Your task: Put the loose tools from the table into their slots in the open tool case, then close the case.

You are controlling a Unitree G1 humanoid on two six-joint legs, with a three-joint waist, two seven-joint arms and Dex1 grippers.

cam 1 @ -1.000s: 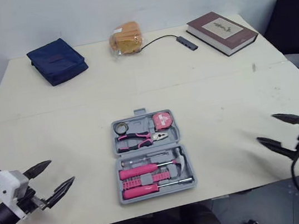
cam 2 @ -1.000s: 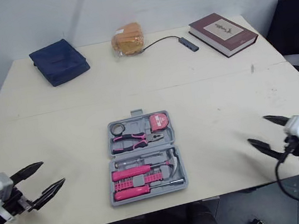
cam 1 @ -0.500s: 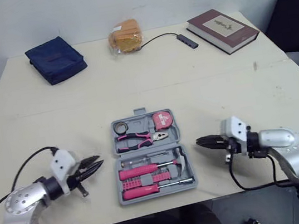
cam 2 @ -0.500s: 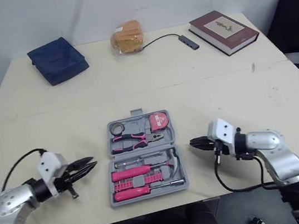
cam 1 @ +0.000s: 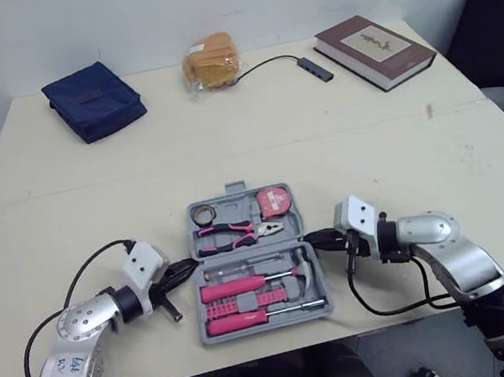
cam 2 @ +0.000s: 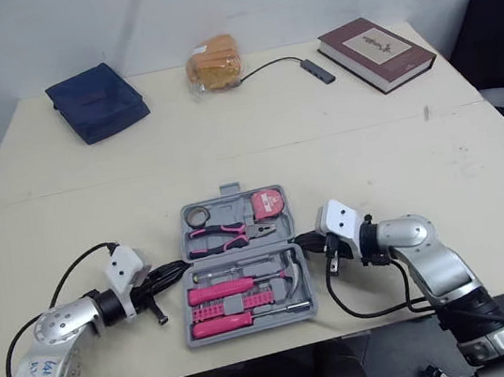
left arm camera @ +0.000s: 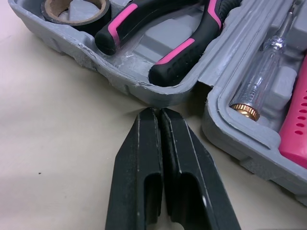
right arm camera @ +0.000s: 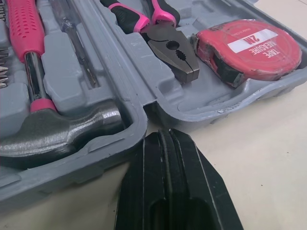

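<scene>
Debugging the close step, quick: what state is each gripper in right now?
Left gripper: shut, holding nothing, tips at the tool case edge, by the gap between its halves.
Right gripper: shut, holding nothing, tips at the opposite edge.

Big cream table (cam 1: 367, 133) with a plain pale wall (cam 1: 206, 6) behind it, 1 black office chair (cam 1: 494, 29) at the far right corner, dark floor (cam 1: 419, 353) below the near edge

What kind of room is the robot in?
Probably an office or a workroom: there is a big pale table, a black desk chair at its side, and a book and a cable adapter lying on it.
</scene>
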